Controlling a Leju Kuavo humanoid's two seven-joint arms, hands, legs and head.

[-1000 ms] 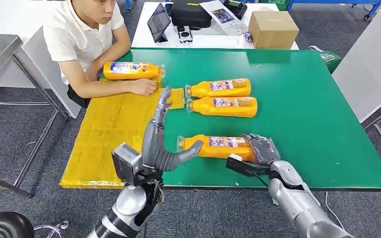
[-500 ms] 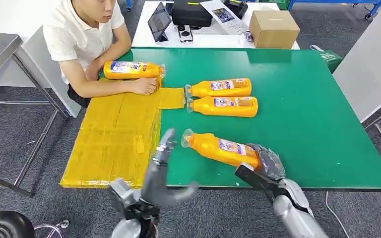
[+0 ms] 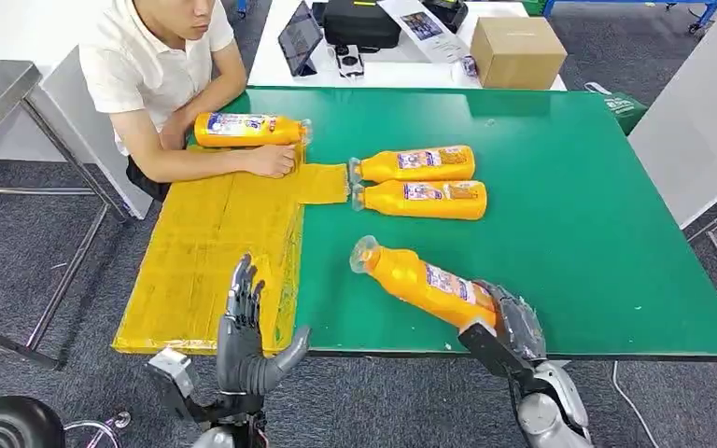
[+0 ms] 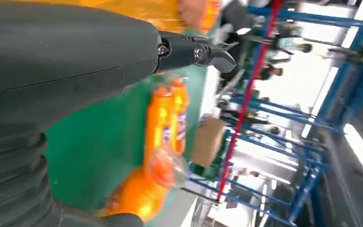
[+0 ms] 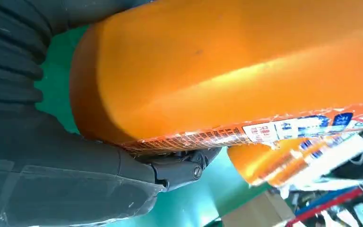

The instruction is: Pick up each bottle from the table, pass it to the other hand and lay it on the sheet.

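Head view | right hand [image 3: 509,322] grips bottle [image 3: 425,281] base, cap aimed far-left, axis diagonal | left hand [image 3: 246,338] spread, holding nothing

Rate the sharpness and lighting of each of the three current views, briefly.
Head view: sharp and evenly lit, labels legible on the orange plastic bottle gripped by the right hand. Left wrist view: motion-blurred, bottles smeared, background windows blown out, the left hand dark. Right wrist view: the held bottle too close, soft, with a bright glare streak.
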